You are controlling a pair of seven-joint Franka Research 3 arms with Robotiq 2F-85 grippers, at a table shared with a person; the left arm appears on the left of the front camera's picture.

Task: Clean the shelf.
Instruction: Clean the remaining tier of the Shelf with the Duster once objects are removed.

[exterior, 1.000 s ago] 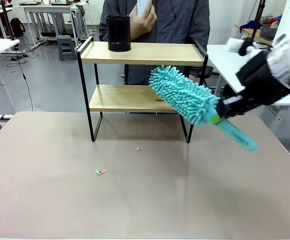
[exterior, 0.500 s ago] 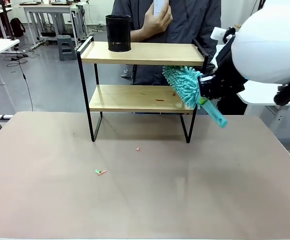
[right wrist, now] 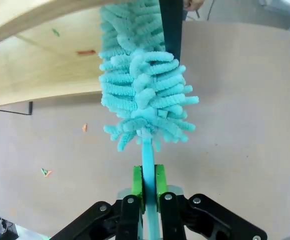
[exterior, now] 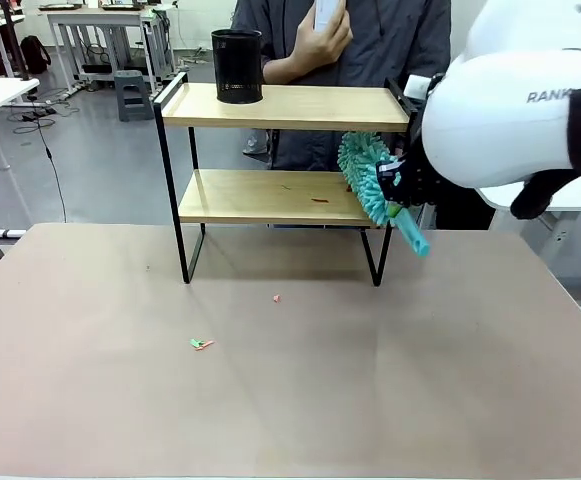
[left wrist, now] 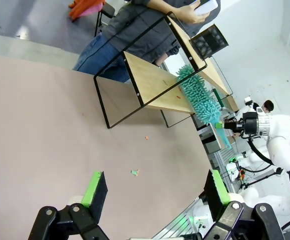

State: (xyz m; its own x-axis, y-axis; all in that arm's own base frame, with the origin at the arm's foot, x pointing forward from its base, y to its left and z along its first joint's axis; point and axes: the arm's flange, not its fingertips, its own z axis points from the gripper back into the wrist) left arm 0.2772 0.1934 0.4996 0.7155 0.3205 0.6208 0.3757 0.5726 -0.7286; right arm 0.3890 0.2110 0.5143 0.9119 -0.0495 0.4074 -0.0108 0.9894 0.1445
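Standing two-tiered, the shelf (exterior: 280,107) shows pale boards in black framing; right end effector (right wrist: 148,182) grips the duster (right wrist: 142,100), left end effector (left wrist: 157,192) spread wide.

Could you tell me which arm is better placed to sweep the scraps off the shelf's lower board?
The right arm: its jaws are shut on the teal duster, whose head is at the shelf's lower board near a red scrap. The left arm's jaws are open, empty, over the table.

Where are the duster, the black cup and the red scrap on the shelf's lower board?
duster (exterior: 364,178), front view, middle of its fluffy teal head.
black cup (exterior: 237,66), front view, middle of its side wall.
red scrap (exterior: 318,200), front view, middle of the scrap.
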